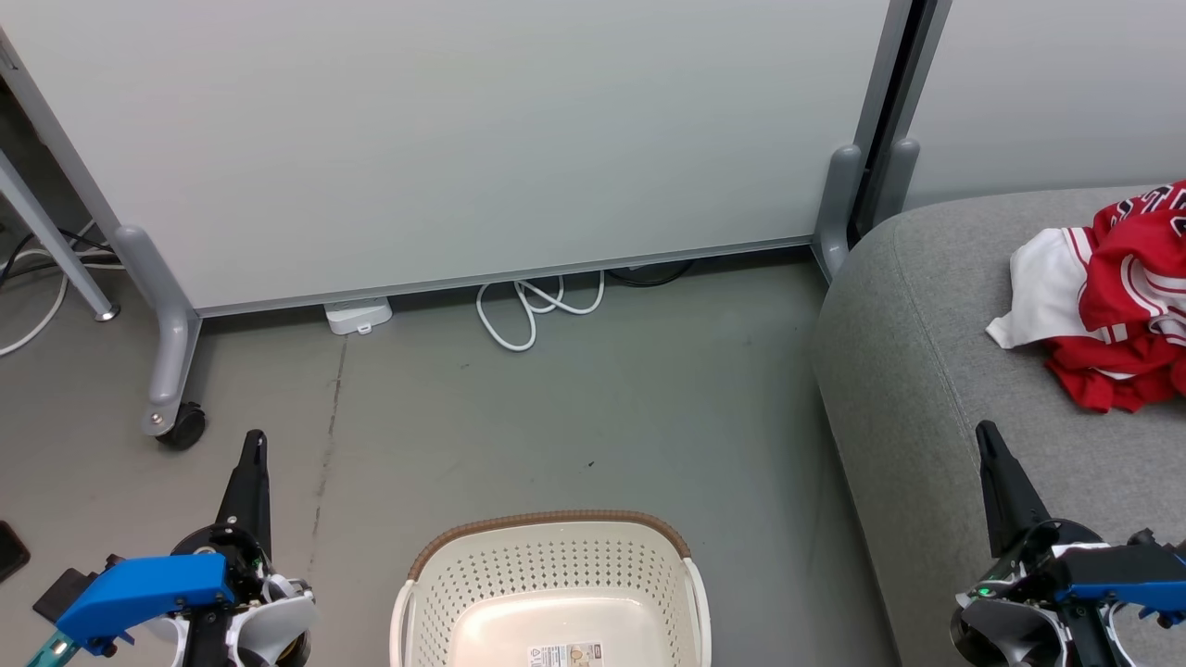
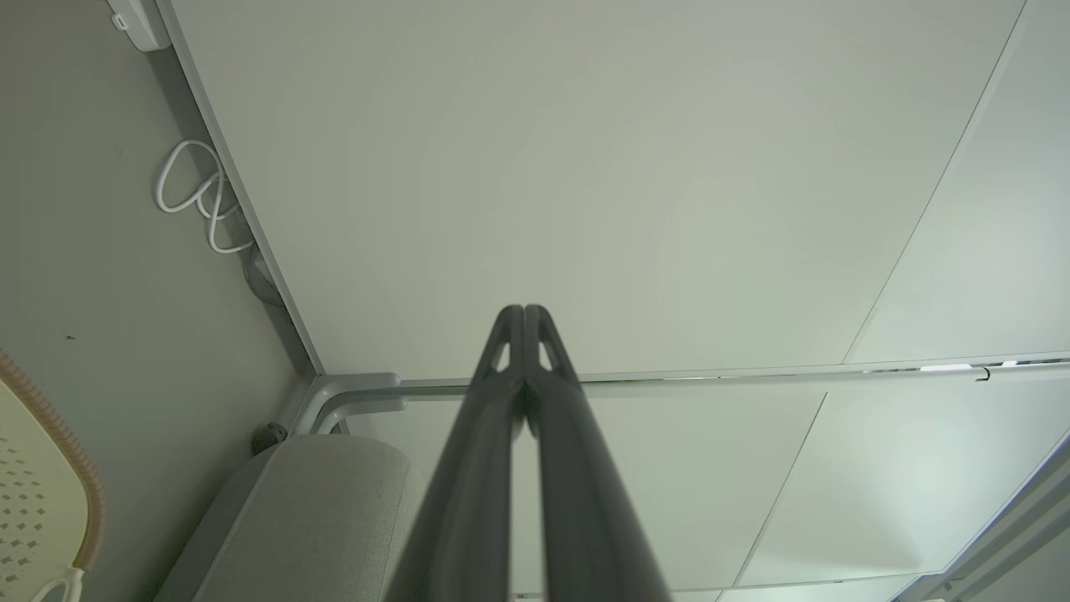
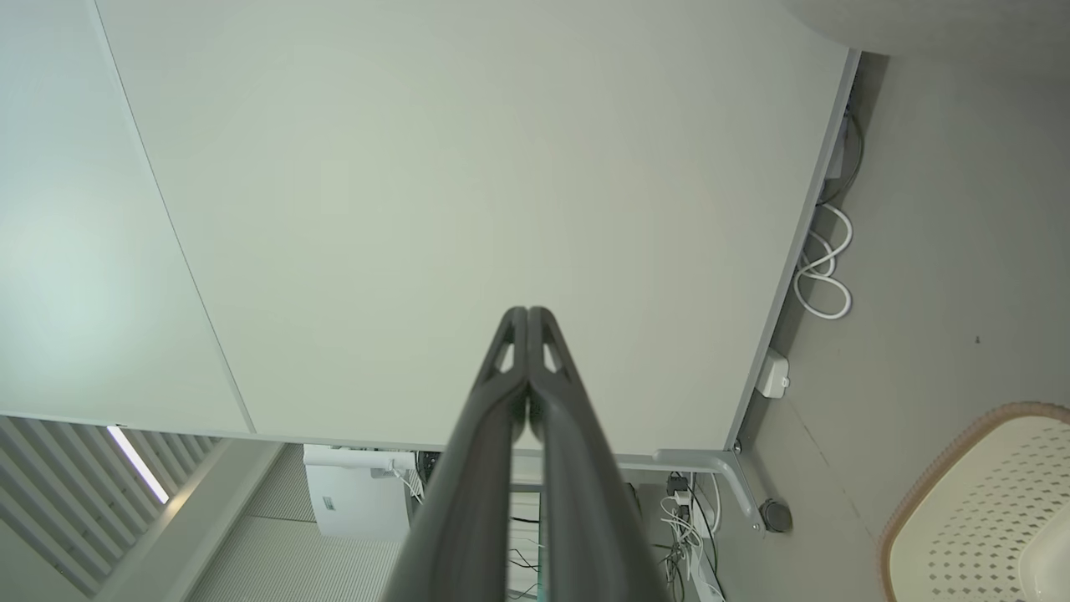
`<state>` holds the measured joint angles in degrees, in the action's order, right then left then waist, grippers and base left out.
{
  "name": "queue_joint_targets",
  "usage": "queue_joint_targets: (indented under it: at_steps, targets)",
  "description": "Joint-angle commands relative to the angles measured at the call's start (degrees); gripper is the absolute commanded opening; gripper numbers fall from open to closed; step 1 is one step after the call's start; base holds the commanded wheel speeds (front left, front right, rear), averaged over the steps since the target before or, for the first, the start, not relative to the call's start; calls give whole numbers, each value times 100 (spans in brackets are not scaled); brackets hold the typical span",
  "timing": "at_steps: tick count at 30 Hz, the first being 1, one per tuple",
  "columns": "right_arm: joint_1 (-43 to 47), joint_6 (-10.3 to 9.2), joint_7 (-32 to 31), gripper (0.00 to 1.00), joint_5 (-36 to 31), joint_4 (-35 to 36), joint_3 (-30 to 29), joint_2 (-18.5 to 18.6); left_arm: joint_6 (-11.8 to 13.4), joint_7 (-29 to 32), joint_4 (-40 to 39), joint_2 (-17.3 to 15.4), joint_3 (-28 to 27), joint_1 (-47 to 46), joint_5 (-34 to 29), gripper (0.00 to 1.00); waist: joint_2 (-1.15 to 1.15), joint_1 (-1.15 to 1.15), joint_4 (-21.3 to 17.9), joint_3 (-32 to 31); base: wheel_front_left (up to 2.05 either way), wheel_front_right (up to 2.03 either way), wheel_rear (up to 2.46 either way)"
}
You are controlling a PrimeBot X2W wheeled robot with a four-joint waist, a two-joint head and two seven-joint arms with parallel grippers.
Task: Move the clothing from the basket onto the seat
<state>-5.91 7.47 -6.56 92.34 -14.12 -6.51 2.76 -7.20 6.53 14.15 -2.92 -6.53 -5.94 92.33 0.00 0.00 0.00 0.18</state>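
Grey floor [image 1: 593,398] lies open in front of us, running from the basket [image 1: 548,519] at the bottom edge of the head view up to the foot of a white partition [image 1: 463,139]. A looped white cable [image 1: 533,310] lies along that foot, and a castor [image 1: 181,428] stands at the partition's left leg. The seat [image 1: 908,352] bounds this free stretch on the right with its rounded edge, which stands apart from the basket's right wall.

The clothing [image 1: 1126,306] lies bunched on top of the seat, back from that rounded edge, red folds over a white panel. The picture's right edge cuts it off, so we cannot make out its lettering in full or tell the two garments apart. The basket's near half is cut off as well.

Inside the basket we see its pale base with a label [image 1: 567,655] on it.

The left gripper [image 1: 252,443] hangs over the floor left of the basket, and the right gripper [image 1: 988,434] hangs over the seat's near part. On both, the jaws are pressed together with nothing between them, as we also see in the wrist views.
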Motion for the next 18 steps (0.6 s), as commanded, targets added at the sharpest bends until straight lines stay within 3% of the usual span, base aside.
queue_joint_targets:
  at_steps: [1,18]
  targets:
    - [-60,4,-18,0,13,16,-9,21,-53,24,-22,3,-18,-54,12,0,0,0,0,0,0,0,0]
    - [-59,4,-17,0,14,15,-8,21,-52,25,-22,4,-18,-54,10,0,0,0,0,0,0,0,0]
